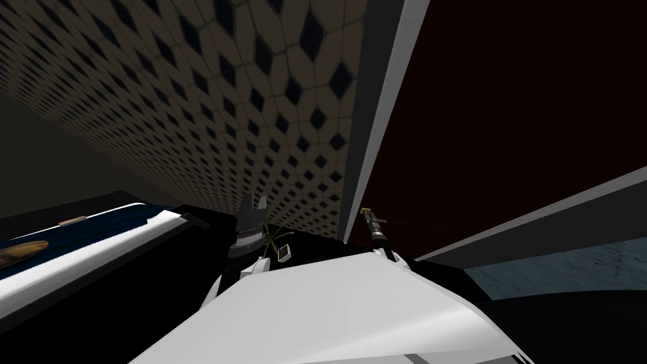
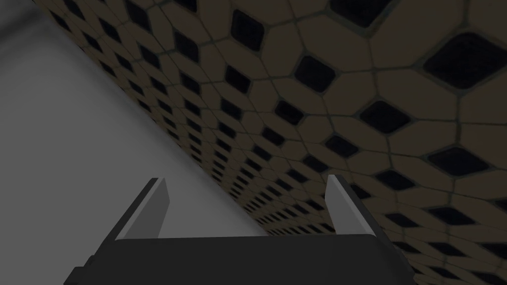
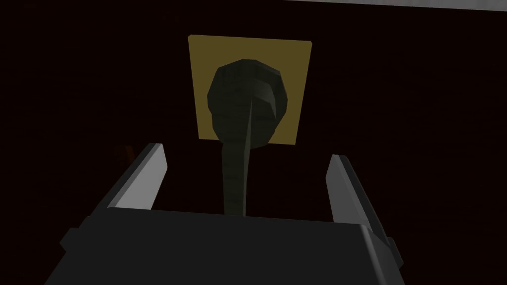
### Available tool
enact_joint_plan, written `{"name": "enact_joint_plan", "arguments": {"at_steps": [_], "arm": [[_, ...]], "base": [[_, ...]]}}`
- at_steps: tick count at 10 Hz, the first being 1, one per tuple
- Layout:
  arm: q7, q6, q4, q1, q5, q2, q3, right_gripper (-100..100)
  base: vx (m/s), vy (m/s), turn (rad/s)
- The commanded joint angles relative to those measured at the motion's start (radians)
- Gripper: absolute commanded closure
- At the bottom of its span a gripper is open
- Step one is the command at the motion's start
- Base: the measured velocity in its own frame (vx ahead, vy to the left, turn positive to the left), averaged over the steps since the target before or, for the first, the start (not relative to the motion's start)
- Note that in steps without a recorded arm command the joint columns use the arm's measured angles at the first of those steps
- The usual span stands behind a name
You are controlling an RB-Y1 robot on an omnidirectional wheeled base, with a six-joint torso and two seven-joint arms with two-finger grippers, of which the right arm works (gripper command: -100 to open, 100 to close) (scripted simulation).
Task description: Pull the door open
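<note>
Closing the parted jaws of the right gripper [image 3: 246, 151] squarely on the dark lever handle [image 3: 245, 106], which lies between them on the dark red door [image 3: 406, 99], is advised before pulling; the left gripper [image 2: 245, 180] is held with jaws apart.

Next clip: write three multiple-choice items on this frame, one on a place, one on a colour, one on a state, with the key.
1. Where is the door handle relative to the right tool?
A) its lever runs between the fingers
B) outside both fingers
C) behind the tool's body

2. What colour is the plate behind the handle?
A) white
B) yellow
C) blue

3. How do the left tool's fingers stand?
A) shut on a thing
B) shut, empty
C) open

Key:
1 A, the lever passes down the gap in the right wrist view.
2 B, it is a dull yellow square on the dark red door.
3 C, they stand wide apart before the tiled wall.
</note>
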Motion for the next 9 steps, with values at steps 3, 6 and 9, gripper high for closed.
{"name": "enact_joint_plan", "arguments": {"at_steps": [3, 6, 9], "arm": [[-0.002, -0.002, 0.0, 0.001, 0.001, 0.0, 0.002, 100], [-0.002, -0.002, 0.0, 0.001, 0.001, 0.0, 0.002, 100], [-0.029, -0.014, -0.005, 0.018, 0.013, -0.017, 0.025, 100]], "base": [[-0.006, 0.009, -0.024], [-0.002, 0.001, 0.0], [-0.153, -0.019, 0.084]]}}
